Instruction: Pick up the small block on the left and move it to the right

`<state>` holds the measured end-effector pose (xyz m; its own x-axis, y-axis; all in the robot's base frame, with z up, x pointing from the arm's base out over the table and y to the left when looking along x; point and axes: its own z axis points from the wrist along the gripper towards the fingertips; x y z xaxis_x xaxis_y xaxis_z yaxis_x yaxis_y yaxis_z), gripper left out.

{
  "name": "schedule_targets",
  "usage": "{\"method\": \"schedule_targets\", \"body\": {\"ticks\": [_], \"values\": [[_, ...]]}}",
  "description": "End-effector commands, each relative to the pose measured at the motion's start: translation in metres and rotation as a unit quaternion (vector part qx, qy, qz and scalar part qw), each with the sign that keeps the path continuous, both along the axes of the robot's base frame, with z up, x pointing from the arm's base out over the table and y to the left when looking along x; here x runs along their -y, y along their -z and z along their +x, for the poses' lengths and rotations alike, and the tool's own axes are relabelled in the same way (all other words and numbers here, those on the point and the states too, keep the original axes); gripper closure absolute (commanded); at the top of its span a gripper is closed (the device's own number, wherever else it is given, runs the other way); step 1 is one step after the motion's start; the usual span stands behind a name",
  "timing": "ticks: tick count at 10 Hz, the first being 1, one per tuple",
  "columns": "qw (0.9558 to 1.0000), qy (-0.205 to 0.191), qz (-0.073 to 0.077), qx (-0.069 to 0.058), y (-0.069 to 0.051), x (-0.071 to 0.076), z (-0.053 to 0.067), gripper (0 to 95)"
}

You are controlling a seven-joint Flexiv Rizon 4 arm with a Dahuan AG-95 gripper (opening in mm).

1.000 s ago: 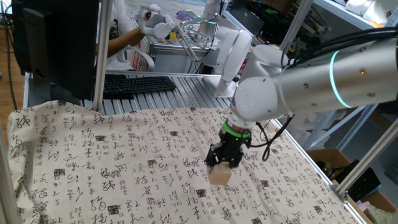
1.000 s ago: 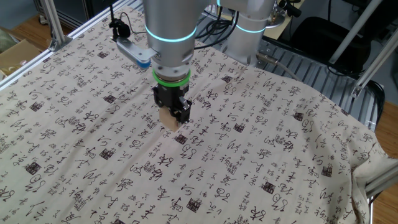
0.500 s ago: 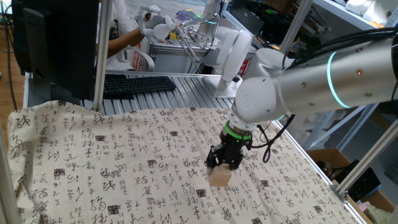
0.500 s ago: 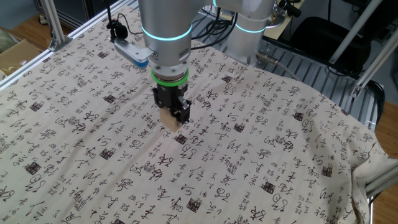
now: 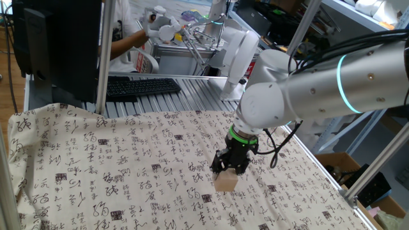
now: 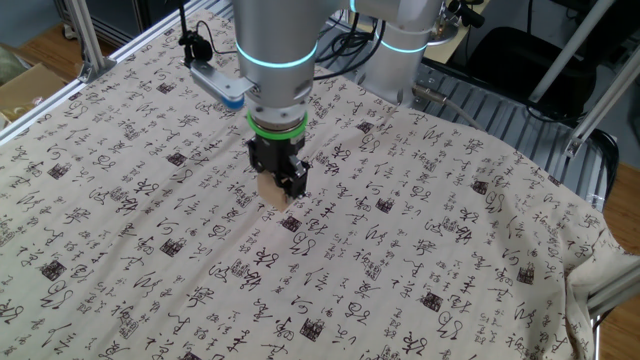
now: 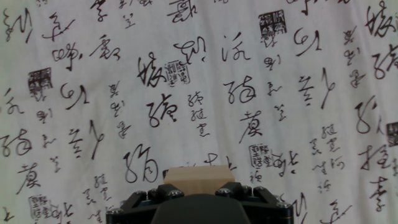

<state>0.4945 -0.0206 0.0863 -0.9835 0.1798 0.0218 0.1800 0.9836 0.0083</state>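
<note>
The small block is a plain light-tan wooden cube held between the black fingers of my gripper. It hangs several centimetres above the patterned cloth, right of the cloth's middle in this fixed view. In the other fixed view the block shows under the gripper. In the hand view only the block's top edge shows above the gripper body. The jaws are shut on the block.
A white cloth with black calligraphy covers the table. A keyboard and a monitor stand behind the far edge. Metal frame posts rise at the corners. A cardboard box sits off the table in the other fixed view.
Almost nothing differs. The arm shifts very slightly, and the block stays in the shut jaws at the same spot.
</note>
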Motion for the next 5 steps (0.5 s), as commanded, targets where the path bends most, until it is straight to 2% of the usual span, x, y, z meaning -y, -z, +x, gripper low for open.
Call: {"method": "schedule_targets", "body": {"ticks": [1,2,5], "values": [[0.9999,-0.014,-0.003,0.003,-0.0008,0.0004,-0.0002,95.0],[0.9997,-0.022,-0.009,0.004,-0.0008,0.0004,-0.0002,95.0],[0.9988,-0.047,-0.009,0.006,-0.0008,0.0004,-0.0002,95.0]]}}
